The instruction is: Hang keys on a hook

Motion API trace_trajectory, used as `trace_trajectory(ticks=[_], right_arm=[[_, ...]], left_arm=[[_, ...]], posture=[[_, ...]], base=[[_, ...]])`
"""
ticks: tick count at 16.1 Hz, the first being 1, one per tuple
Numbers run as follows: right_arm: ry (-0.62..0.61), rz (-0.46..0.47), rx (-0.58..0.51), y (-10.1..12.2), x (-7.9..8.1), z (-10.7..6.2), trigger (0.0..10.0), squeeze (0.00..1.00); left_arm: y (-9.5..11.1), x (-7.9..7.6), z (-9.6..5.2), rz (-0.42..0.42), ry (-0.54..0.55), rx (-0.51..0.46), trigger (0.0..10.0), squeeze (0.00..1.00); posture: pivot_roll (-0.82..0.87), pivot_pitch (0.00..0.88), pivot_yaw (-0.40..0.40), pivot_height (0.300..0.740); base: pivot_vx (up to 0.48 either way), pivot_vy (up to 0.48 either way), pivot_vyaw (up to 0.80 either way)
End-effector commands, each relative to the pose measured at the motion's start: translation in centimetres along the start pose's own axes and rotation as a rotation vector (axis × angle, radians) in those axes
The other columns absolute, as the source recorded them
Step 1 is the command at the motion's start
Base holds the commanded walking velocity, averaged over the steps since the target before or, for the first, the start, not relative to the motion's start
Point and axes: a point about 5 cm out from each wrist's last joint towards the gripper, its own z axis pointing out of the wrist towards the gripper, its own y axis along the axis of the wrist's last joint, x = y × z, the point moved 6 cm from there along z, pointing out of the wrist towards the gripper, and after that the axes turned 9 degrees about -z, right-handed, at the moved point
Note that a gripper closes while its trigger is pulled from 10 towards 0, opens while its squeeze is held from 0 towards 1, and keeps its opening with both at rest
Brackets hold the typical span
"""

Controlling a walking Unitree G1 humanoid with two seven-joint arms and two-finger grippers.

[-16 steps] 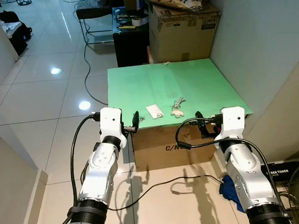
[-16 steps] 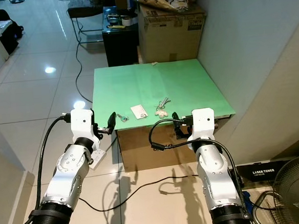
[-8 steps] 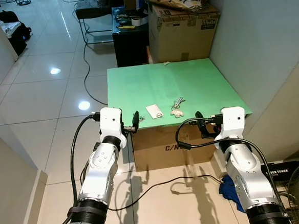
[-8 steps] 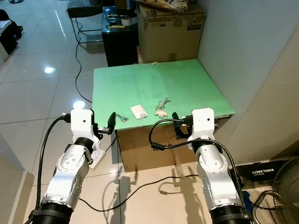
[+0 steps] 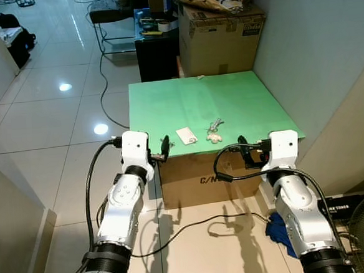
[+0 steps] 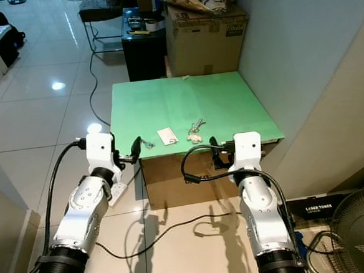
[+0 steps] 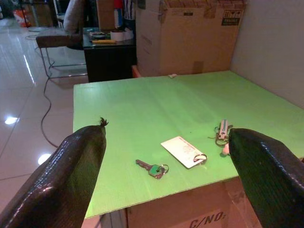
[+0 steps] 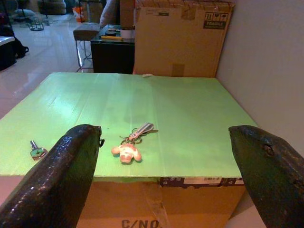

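A bunch of keys with a pale bear charm (image 5: 214,133) lies near the front edge of the green board (image 5: 229,96). To its left lie a white tag on a ring (image 5: 185,135) and a small green-headed key (image 7: 152,168). My left gripper (image 5: 164,148) hovers open just before the board's front left corner, level with the small key. My right gripper (image 5: 242,143) is open too, held in front of the board's front edge, right of the charm keys (image 8: 130,145). Neither holds anything.
The board rests on a cardboard box (image 5: 204,179). Behind it stand a big carton (image 5: 221,30) and a black cabinet (image 5: 157,51). A grey wall (image 5: 326,51) runs along the right. Cables (image 5: 103,86) cross the tiled floor; a fan (image 6: 357,224) stands low right.
The picture has shifted a little, so the camera moved. Both arms and the keys keep their places.
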Motion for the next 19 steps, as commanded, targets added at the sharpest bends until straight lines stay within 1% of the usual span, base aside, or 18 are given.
trace_trajectory(ticks=[1, 2, 3, 5, 6, 8, 10, 11, 13, 17, 19], right_arm=[[0.0, 0.004, 0.018, -0.4, 0.0, -0.1, 10.0, 0.0], [0.005, -0.002, 0.024, -0.5, 0.0, -0.1, 10.0, 0.0], [0.008, 0.004, 0.022, -0.4, 0.2, 0.3, 10.0, 0.0], [0.01, 0.012, 0.02, -0.2, 0.3, 0.7, 10.0, 0.0], [0.009, 0.016, 0.018, -0.2, 0.3, 0.7, 10.0, 0.0], [0.004, 0.017, 0.021, -0.3, 0.2, 0.7, 10.0, 0.0], [0.015, 0.013, 0.024, -0.4, 0.4, 0.7, 10.0, 0.0], [0.013, 0.013, 0.024, -0.4, 0.4, 0.8, 10.0, 0.0], [0.008, 0.013, 0.024, -0.4, 0.3, 0.8, 10.0, 0.0], [0.008, 0.013, 0.024, -0.4, 0.3, 0.9, 10.0, 0.0], [0.005, 0.015, 0.022, -0.4, 0.3, 0.9, 10.0, 0.0]], left_arm=[[0.2, 0.0, 0.3, 0.012, 0.0, 0.001, 10.0, 0.0], [0.1, 0.0, 0.3, 0.014, -0.001, 0.002, 10.0, 0.0], [0.2, -0.2, 0.4, -0.03, -0.004, 0.001, 10.0, 0.0], [0.1, -0.3, 0.5, -0.086, -0.005, 0.0, 10.0, 0.0], [0.1, -0.2, 0.5, -0.099, 0.0, 0.001, 10.0, 0.0], [0.1, 0.1, 0.5, -0.103, 0.009, -0.001, 10.0, 0.0], [0.2, 0.5, 0.4, -0.106, 0.025, -0.01, 10.0, 0.0], [0.4, 1.1, 0.5, -0.11, 0.054, -0.021, 10.0, 0.0], [0.4, 1.3, 0.5, -0.111, 0.067, -0.02, 10.0, 0.0], [0.2, 1.4, 0.4, -0.102, 0.067, -0.014, 10.0, 0.0], [0.3, 2.2, 0.0, -0.099, 0.102, -0.031, 10.0, 0.0]], posture=[[-0.17, 0.003, -0.002, 0.74], [0.0, 0.0, 0.0, 0.74], [-0.16, 0.0, -0.006, 0.74], [-0.17, 0.0, -0.005, 0.74], [-0.17, 0.0, -0.005, 0.74], [-0.17, 0.0, -0.005, 0.74], [-0.17, 0.0, -0.005, 0.74], [-0.16, 0.0, -0.006, 0.74], [-0.16, 0.0, -0.007, 0.74], [-0.16, 0.0, -0.006, 0.74], [-0.16, 0.0, -0.002, 0.74]], base=[[0.0, 0.0, 0.0], [0.0, 0.0, 0.0], [0.0, 0.0, 0.0], [0.0, 0.0, 0.0], [0.0, 0.0, 0.0], [0.0, 0.0, 0.0], [0.0, 0.0, 0.0], [0.0, 0.0, 0.0], [0.0, 0.0, 0.0], [0.0, 0.0, 0.0], [0.0, 0.0, 0.0]])
